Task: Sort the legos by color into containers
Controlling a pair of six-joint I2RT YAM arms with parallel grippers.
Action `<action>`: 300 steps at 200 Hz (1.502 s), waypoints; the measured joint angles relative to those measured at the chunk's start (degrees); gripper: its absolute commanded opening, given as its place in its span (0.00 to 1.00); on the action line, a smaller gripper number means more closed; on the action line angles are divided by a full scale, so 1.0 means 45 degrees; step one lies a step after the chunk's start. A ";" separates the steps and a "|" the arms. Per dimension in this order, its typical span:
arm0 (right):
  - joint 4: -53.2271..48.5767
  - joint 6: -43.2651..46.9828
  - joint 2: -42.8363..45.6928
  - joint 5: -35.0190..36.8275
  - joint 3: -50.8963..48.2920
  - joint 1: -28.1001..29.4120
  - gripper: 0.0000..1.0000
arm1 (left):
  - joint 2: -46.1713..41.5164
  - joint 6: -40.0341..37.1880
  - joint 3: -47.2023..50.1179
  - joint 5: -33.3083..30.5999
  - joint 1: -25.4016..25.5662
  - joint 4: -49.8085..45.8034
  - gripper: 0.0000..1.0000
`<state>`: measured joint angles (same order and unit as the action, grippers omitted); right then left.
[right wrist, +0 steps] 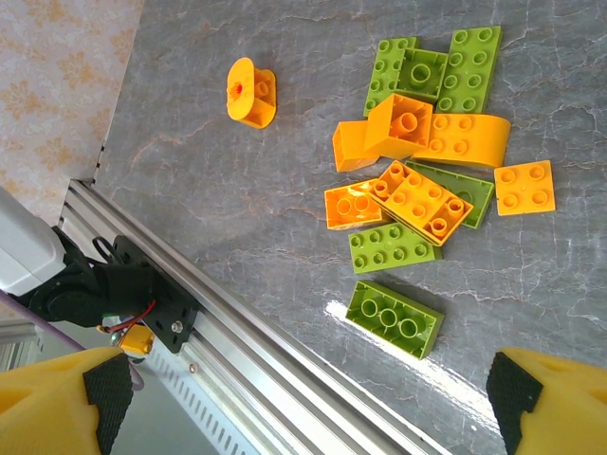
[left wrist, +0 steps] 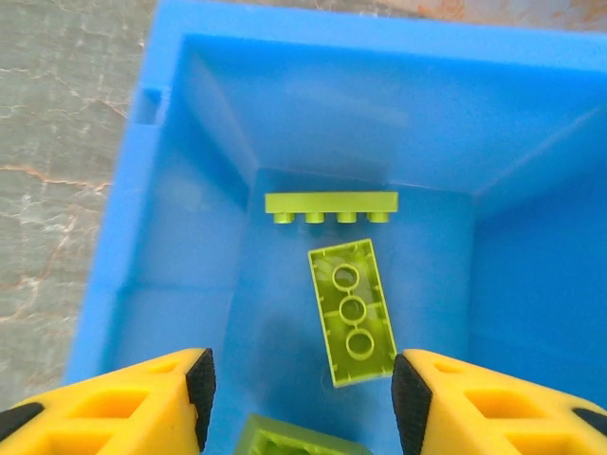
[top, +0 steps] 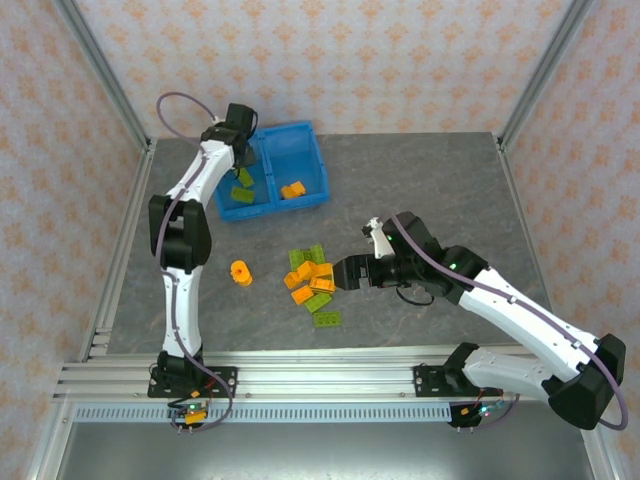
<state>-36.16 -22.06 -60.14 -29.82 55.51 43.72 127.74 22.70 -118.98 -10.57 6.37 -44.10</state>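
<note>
The blue tray [top: 305,135] stands at the back left, and its two compartments are the containers. My left gripper [top: 242,155] hangs open over the left compartment [left wrist: 218,190]. On that floor lie a lime green plate on its edge [left wrist: 330,203] and an upside-down green brick [left wrist: 352,313]. A third green brick [left wrist: 302,441] shows loose below the open left gripper [left wrist: 299,398], untouched by either pad. An orange brick [top: 293,190] lies in the right compartment. My right gripper [top: 343,272] is open beside the pile of green and orange legos [top: 310,280]. The right gripper [right wrist: 303,408] holds nothing, well above the table.
A round orange piece [top: 241,272] lies apart, left of the pile, and is seen too as the round piece [right wrist: 250,92]. The aluminium rail [right wrist: 237,332] runs along the table's near edge, away from the right gripper. Frame posts and patterned walls close in the table.
</note>
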 measured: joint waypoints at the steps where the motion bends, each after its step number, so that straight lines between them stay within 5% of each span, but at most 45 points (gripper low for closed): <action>1: 0.0000 -0.0010 0.0000 0.0010 0.0000 0.0000 0.97 | -0.0117 0.0034 0.0073 0.0029 0.0000 0.0000 0.53; 41: 0.0010 -0.0267 -0.0024 0.0549 0.0010 0.0034 0.96 | -0.5644 0.0840 0.4716 0.1307 0.0233 0.1234 0.51; 68: 0.0058 -0.0355 -0.0505 0.0704 0.0393 0.0471 0.96 | -1.0350 0.0559 0.7276 0.1253 0.1841 0.1797 0.51; 97: 0.0481 -0.0413 -0.1846 0.0661 0.1156 0.1025 0.96 | -1.4576 -0.1035 0.8845 0.1355 0.4347 0.1661 0.56; 152: 0.1802 -0.0432 -0.6620 0.0578 0.3657 0.2395 0.94 | -1.9385 -0.4031 1.0010 0.3784 0.5484 -0.0675 0.65; 191: 0.2234 -0.0306 -1.0321 0.1132 0.6586 0.3531 0.94 | -2.1206 -0.5071 1.0122 0.4891 0.5484 -0.2540 0.79; 252: 0.1991 0.0097 -1.5072 0.2953 1.0705 0.4036 0.93 | -2.1255 -0.4799 1.0258 0.3929 0.5484 -0.4891 0.94; 273: 0.1588 0.0243 -1.6266 0.3313 1.2002 0.4027 0.85 | -2.1245 -0.4449 1.0535 0.3779 0.5484 -0.5105 0.96; 300: 0.0952 0.0330 -1.7379 0.3813 1.3313 0.4041 0.62 | -2.1245 -0.4133 1.0938 0.3531 0.5484 -0.5187 0.98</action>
<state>-31.88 -20.58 -138.34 -12.67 115.42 61.91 32.14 4.10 -69.76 5.32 31.05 -67.44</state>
